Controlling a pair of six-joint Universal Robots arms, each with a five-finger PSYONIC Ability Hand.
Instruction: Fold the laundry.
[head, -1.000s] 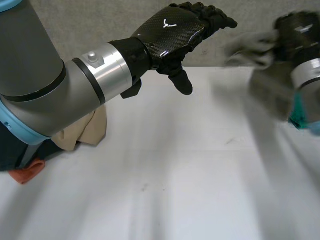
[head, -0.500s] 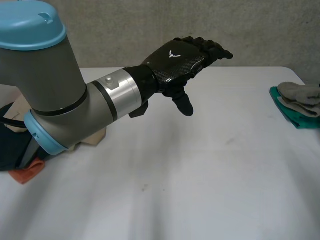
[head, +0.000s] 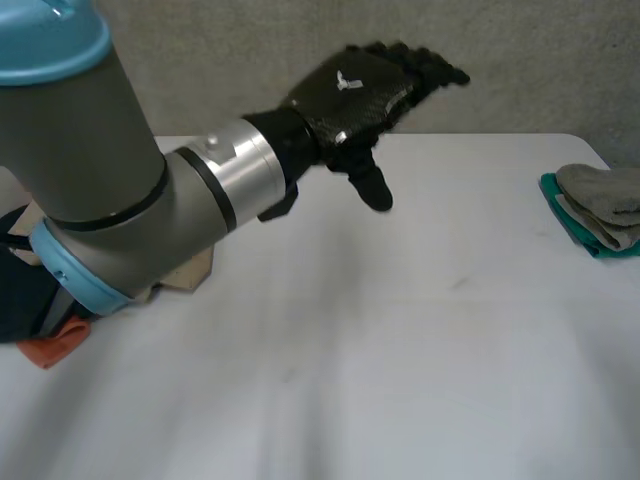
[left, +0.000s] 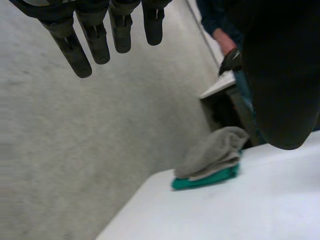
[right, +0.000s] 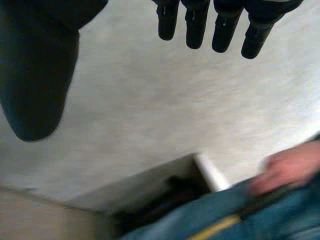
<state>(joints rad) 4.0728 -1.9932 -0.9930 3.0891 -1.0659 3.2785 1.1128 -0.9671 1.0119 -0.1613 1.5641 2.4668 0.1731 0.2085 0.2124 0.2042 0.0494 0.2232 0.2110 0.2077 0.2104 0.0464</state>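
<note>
White bench (head: 400, 380) carries the laundry at two sides. Compared with half a second ago, the left hand (head: 362, 92) sits slightly higher and nearer the far wall. It hangs above the bench, fingers straight and thumb held apart, with nothing in it. The folded grey cloth (head: 605, 200) lies on the teal cloth (head: 566, 222) at the bench's right edge, unchanged from half a second ago. One second ago the right hand was at that side with grey cloth at it.

Note the tan cloth (head: 188, 274), the orange cloth (head: 52, 345) and a dark cloth (head: 18, 295) beside the left arm in the head view.

Use the left wrist view for a person's hand (left: 226, 43) beyond the stack. Use the right wrist view for the right hand (right: 222, 27): fingers straight, thumb apart, empty, with a person's blurred hand (right: 290, 170) beyond it.
</note>
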